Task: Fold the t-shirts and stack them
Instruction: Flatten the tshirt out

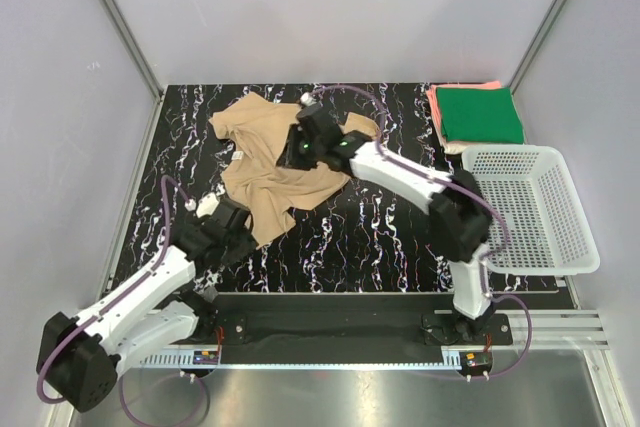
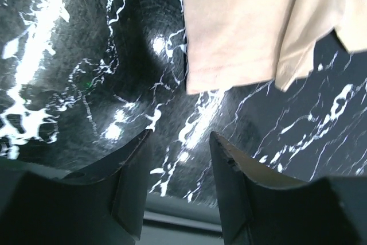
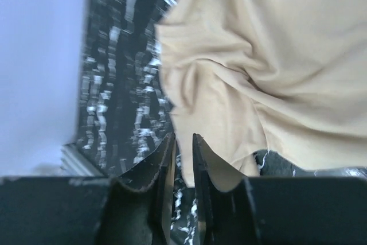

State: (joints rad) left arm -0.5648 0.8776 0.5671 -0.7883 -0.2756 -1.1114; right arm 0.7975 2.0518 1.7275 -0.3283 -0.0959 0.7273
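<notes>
A tan t-shirt (image 1: 268,169) lies crumpled on the black marbled table (image 1: 380,237), left of centre. My right gripper (image 1: 297,157) is well above its middle. In the right wrist view its jaws (image 3: 183,136) stand only a narrow gap apart, and an edge of the tan t-shirt (image 3: 252,55) shows in that gap, not visibly pinched. My left gripper (image 1: 235,212) sits at the shirt's near-left corner. It is open (image 2: 182,132) with only table between its fingers, and the tan hem (image 2: 241,32) lies just ahead. A folded dark green t-shirt (image 1: 482,113) rests on a coral-pink one (image 1: 436,107) at the back right.
A white mesh basket (image 1: 560,247) stands at the right edge, just in front of the folded pile. Pale walls with metal posts close the table at the back and both sides. The right arm's elbow (image 1: 455,217) is beside the basket.
</notes>
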